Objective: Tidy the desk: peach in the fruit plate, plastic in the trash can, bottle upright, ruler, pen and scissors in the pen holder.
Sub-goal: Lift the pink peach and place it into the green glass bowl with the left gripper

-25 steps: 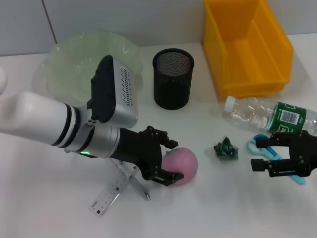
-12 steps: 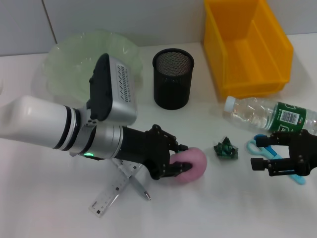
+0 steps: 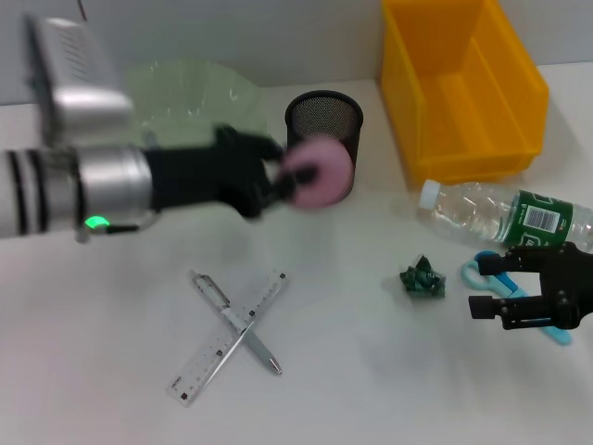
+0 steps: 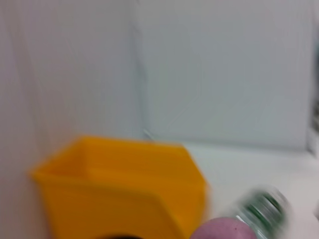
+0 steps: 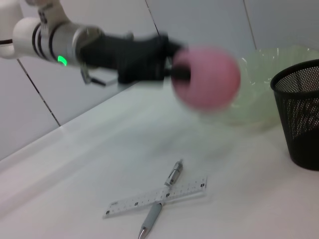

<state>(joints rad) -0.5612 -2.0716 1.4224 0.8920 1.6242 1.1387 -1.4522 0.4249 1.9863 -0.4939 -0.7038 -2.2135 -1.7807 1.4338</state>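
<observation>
You see a white table (image 3: 371, 371) filling most of the head view, its surface smooth and matte. Behind its far edge stands a pale grey wall (image 3: 185, 37), divided into panels by a thin dark seam (image 3: 90, 37). Both wrist views show you the same wall, again seamed.

Pink peach (image 3: 318, 172), black mesh pen holder (image 3: 323, 120), yellow bin (image 3: 460, 88), pale green plate (image 3: 176, 88) (translucent), green-labelled bottle (image 3: 508, 217).

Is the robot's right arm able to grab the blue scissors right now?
Probably yes. The right tool hovers open above the blue scissors, with nothing between them. The bottle lies just behind, so it would need care not to bump it.
</observation>
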